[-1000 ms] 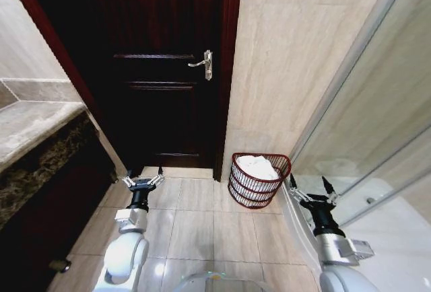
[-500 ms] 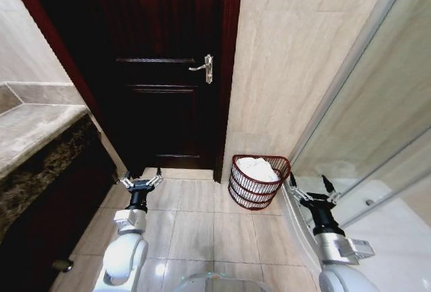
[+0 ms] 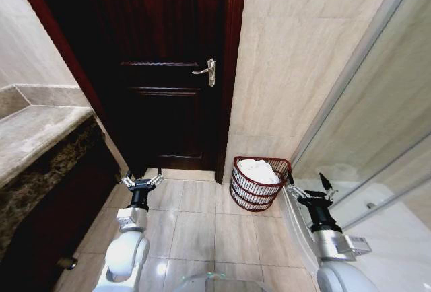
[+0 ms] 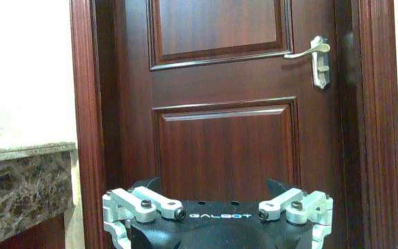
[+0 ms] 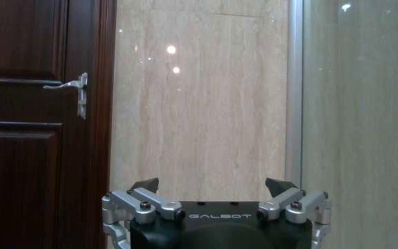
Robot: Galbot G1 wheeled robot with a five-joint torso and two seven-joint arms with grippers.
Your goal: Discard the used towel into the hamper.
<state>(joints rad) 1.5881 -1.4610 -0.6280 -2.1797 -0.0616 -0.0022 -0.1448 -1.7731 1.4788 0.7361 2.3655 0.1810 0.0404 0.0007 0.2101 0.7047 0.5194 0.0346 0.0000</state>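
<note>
Both arms are parked low in front of me: left hand (image 3: 142, 181) spread open with nothing in it, right hand (image 3: 309, 187) same deal, fingers wide and empty. Makes sense, since the white towel (image 3: 259, 170) is already bunched inside the hamper (image 3: 256, 183). That sits on the floor tiles (image 3: 202, 228) just past my right hand, tucked against the wall beside the dark door (image 3: 168, 90). Job looks basically done to me.

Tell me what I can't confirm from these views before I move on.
- Hamper contents, head view: white cloth shows at the top; what lies beneath is hidden by it and the wire wall.
- Floor beside the hamper toward the glass: covered by the right hand and arm.
- Left hand base, left wrist view: cut off at the bottom edge.
- Both wrist views face the door and wall.
</note>
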